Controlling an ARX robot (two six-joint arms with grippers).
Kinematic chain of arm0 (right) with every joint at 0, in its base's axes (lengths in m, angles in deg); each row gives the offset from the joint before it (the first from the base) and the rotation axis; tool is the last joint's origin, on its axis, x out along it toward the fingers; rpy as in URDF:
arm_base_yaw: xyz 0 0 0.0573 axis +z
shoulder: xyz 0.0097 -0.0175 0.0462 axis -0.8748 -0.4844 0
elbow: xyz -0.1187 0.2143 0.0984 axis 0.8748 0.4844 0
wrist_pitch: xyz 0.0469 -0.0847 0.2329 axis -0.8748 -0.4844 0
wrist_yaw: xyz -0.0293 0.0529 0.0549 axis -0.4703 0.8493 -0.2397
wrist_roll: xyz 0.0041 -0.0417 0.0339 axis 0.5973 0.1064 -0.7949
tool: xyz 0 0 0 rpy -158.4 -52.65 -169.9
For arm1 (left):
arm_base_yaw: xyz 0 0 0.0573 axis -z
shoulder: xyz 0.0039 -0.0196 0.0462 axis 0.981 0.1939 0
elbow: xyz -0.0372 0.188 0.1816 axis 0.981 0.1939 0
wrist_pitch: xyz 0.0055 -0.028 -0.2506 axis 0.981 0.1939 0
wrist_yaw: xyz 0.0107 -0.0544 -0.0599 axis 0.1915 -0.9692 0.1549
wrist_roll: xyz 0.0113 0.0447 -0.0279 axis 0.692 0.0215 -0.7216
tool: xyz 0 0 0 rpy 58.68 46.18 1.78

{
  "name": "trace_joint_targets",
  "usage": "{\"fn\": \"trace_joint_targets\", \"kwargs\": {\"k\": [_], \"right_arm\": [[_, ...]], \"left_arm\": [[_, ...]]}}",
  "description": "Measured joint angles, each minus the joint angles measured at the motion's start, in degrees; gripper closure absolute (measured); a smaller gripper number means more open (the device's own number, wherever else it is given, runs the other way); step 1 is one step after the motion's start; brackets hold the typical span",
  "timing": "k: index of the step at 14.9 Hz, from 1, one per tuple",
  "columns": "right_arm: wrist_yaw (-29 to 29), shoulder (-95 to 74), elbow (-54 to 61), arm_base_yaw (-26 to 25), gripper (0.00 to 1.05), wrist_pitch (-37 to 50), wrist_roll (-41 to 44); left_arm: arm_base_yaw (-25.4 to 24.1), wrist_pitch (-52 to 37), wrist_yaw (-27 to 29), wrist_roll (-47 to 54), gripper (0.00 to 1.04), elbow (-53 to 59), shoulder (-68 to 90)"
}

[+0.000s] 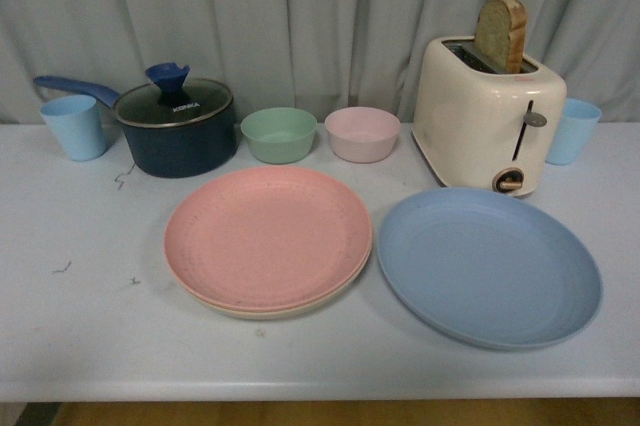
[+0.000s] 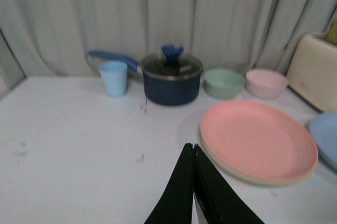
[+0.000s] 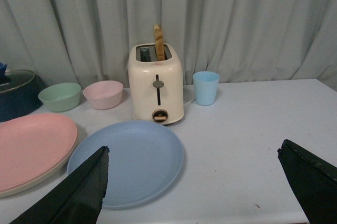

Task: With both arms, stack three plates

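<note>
The pink plate lies on top of the beige plate, whose rim peeks out beneath it. To their right the blue plate lies alone on the table. Neither arm shows in the front view. In the left wrist view my left gripper is shut with nothing in it, hovering just short of the pink plate. In the right wrist view my right gripper is wide open, above the table beside the blue plate.
At the back stand a light blue cup, a dark blue lidded pot, a green bowl, a pink bowl, a cream toaster with a bread slice, and another blue cup. The table's front edge is close.
</note>
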Motion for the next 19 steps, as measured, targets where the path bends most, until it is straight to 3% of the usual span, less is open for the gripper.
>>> {"fn": "trace_joint_targets", "kwargs": {"k": [3, 4, 5, 8, 10, 13, 19], "right_arm": [[-0.02, 0.00, 0.00, 0.02, 0.06, 0.00, 0.02], [1.86, -1.31, -1.22, -0.59, 0.06, -4.44, 0.92], [6.49, -13.62, -5.44, -2.67, 0.06, -7.43, 4.07], [6.19, -49.64, -19.58, -5.57, 0.06, 7.43, 5.75], [7.15, -74.38, -31.36, -8.07, 0.06, 7.76, 5.77], [7.78, -92.67, -42.14, -8.35, 0.06, 8.66, 5.70], [7.04, -100.78, -44.96, -7.43, 0.06, 11.72, 5.79]], "left_arm": [[0.00, -0.37, 0.07, 0.00, 0.99, 0.00, -1.11], [0.00, -0.50, 0.07, 0.00, 0.87, 0.00, -1.11], [0.00, -0.59, -0.02, 0.00, 0.74, 0.00, -1.11], [0.00, -0.57, 0.07, 0.00, 0.38, 0.00, -1.11], [0.00, -0.57, 0.07, 0.00, 0.07, 0.00, -1.11], [0.00, -0.57, 0.07, 0.04, 0.07, 0.00, -1.11], [0.00, -0.57, 0.07, 0.04, 0.07, 0.00, -1.11]]}}
